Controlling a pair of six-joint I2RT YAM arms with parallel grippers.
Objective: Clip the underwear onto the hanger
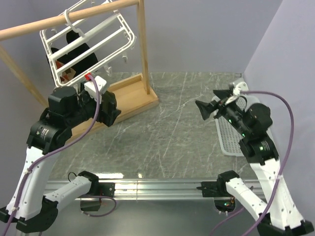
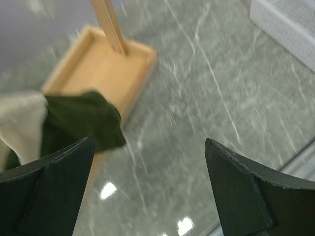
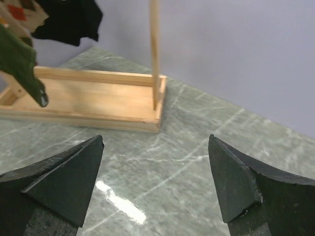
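Observation:
The dark olive-green underwear [image 2: 81, 123] hangs over the wooden stand's base, just beyond my left finger; a beige cloth [image 2: 19, 123] is beside it. The right wrist view shows it [image 3: 19, 64] dangling at top left, with its upper end out of frame. In the top view my left arm hides it. The white hanger [image 1: 93, 37] hangs tilted from the wooden rail and carries a black garment [image 1: 78, 54]. My left gripper [image 1: 112, 109] [image 2: 149, 142] is open and empty beside the base. My right gripper [image 1: 201, 109] [image 3: 156, 140] is open and empty over the table, pointing at the stand.
The wooden stand has a tray-like base [image 1: 133, 96] [image 3: 88, 98], an upright post [image 1: 143, 44] [image 3: 155, 49] and a top rail [image 1: 69, 18]. A white mesh basket [image 1: 229, 137] [image 2: 290, 24] lies at the right, by my right arm. Grey walls stand behind and to the right.

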